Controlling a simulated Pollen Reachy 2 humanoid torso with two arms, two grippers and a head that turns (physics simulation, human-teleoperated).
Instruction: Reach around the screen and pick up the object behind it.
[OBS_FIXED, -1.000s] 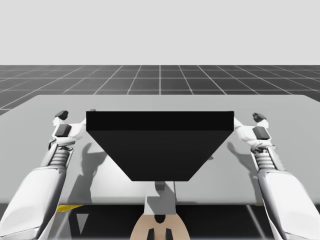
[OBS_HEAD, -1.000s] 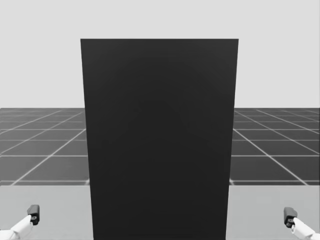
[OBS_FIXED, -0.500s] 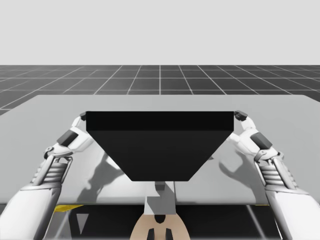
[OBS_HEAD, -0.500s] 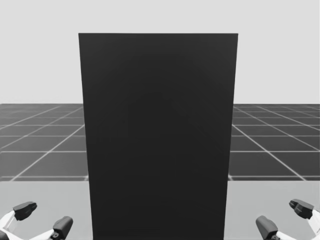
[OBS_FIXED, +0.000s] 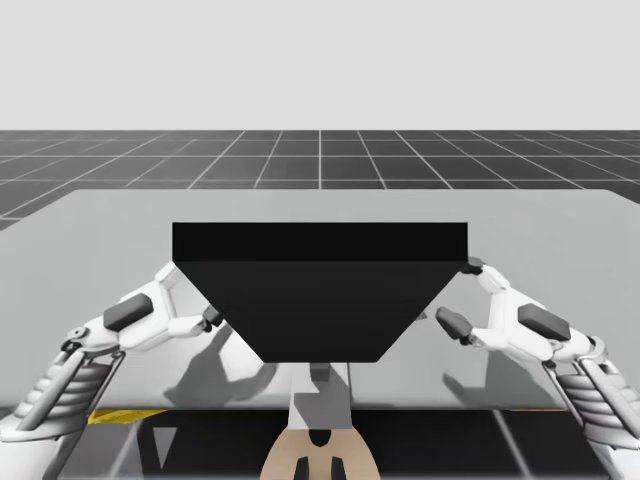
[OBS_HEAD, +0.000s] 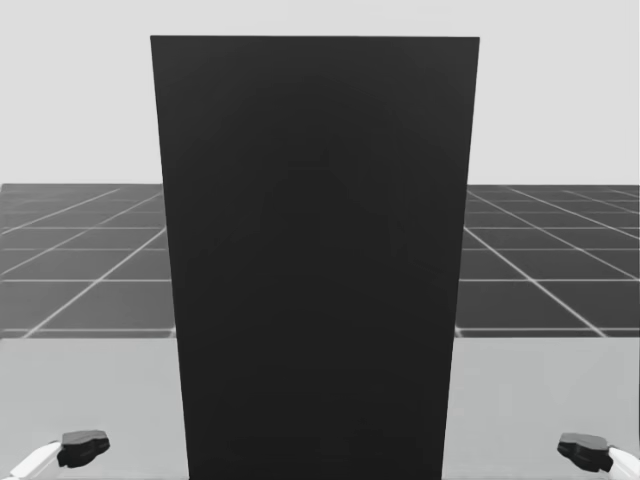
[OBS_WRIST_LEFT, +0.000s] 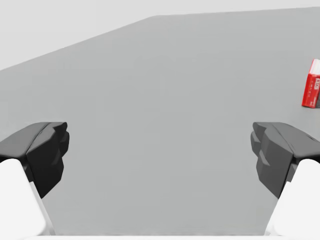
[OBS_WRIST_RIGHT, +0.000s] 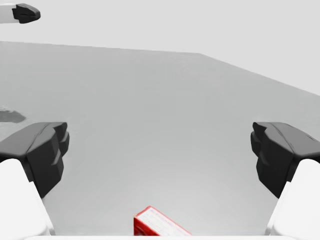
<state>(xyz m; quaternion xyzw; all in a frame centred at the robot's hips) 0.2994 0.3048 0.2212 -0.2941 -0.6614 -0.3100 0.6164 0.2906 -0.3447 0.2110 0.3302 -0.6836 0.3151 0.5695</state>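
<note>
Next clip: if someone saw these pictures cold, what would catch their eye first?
A tall black screen stands upright in the middle of the grey table and blocks most of the head view. A small red box stands out against the grey. It sits beyond and below the open fingers of the right gripper, while the left gripper, also open, has it ahead and off to one side.

Screen (OBS_HEAD: 315, 260) matt black, smooth and even; table (OBS_WRIST_LEFT: 160, 100) smooth pale grey with a faint satin sheen; box (OBS_WRIST_LEFT: 311, 85) red, printed card by the look; finger pads (OBS_WRIST_LEFT: 42, 150) matt dark, rubber-like; arm shells (OBS_FIXED: 155, 332) smooth white plastic, slightly glossy.
</note>
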